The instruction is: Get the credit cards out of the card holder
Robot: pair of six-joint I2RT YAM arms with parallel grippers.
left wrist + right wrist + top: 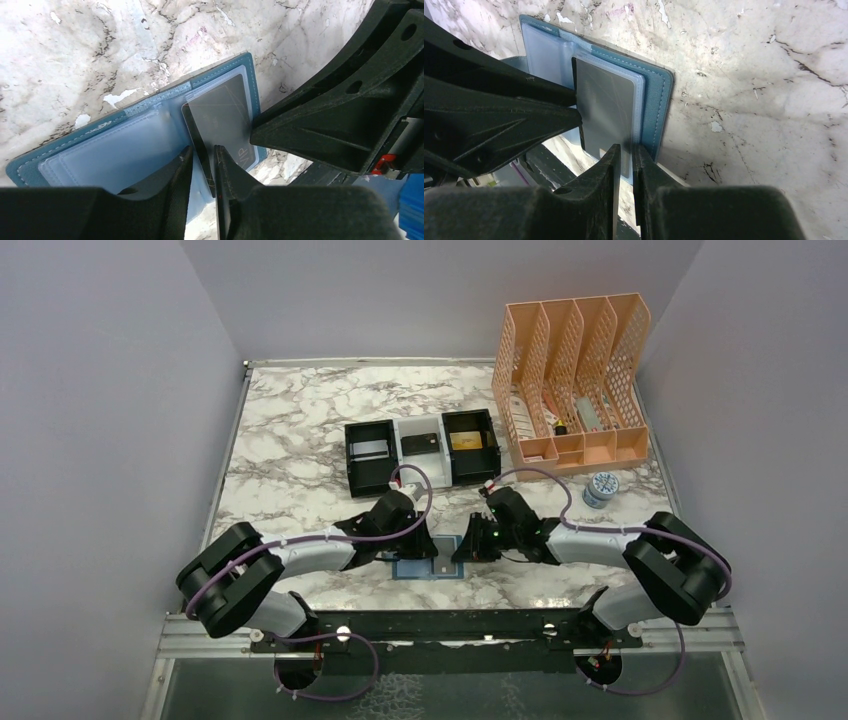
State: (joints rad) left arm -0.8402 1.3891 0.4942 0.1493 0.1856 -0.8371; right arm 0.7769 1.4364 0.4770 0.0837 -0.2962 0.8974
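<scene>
The blue card holder (425,569) lies open on the marble near the front edge, between both grippers. A dark grey credit card (225,117) sits in its right panel, with its left edge lifted out of the slot. My left gripper (204,150) stands narrowly open around that lifted edge, with a sliver of gap on one side. In the right wrist view, my right gripper (626,149) is shut on the near edge of the card holder (656,100), beside the card (606,110). From above, the left gripper (418,546) and right gripper (468,546) nearly meet.
A black-and-white tray (372,483) behind the wallet holds a silvery card (368,449), a black card (420,443) and a gold card (465,440). A peach file organizer (575,380) and a small round tin (600,488) stand at the back right.
</scene>
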